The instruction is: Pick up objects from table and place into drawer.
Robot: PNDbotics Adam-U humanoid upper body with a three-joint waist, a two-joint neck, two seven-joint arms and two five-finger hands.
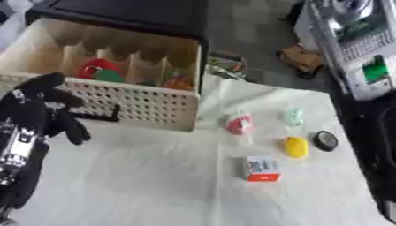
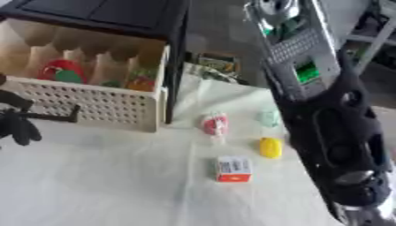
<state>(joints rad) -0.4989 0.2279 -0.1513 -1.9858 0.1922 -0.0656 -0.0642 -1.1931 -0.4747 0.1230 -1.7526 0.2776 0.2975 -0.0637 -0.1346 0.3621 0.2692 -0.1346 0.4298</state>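
The light wooden drawer (image 1: 147,103) stands pulled open at the upper left, with a perforated front and a black handle (image 1: 99,117). Red, green and orange things (image 1: 100,70) lie in its compartments. On the white cloth lie a red thing in clear wrap (image 1: 239,124), a pale green thing (image 1: 293,116), a yellow thing (image 1: 295,147), a black round thing (image 1: 325,141) and a white and orange box (image 1: 262,168). My left hand (image 1: 37,110), black, hangs before the drawer front at the handle's left end, fingers relaxed and hooked on the handle. My right arm (image 2: 336,141) fills the right side; its hand does not show.
A dark cabinet (image 1: 131,11) holds the drawer. Past the table's far edge, small clutter (image 1: 228,64) lies on the grey floor. The cloth reaches well past the black round thing.
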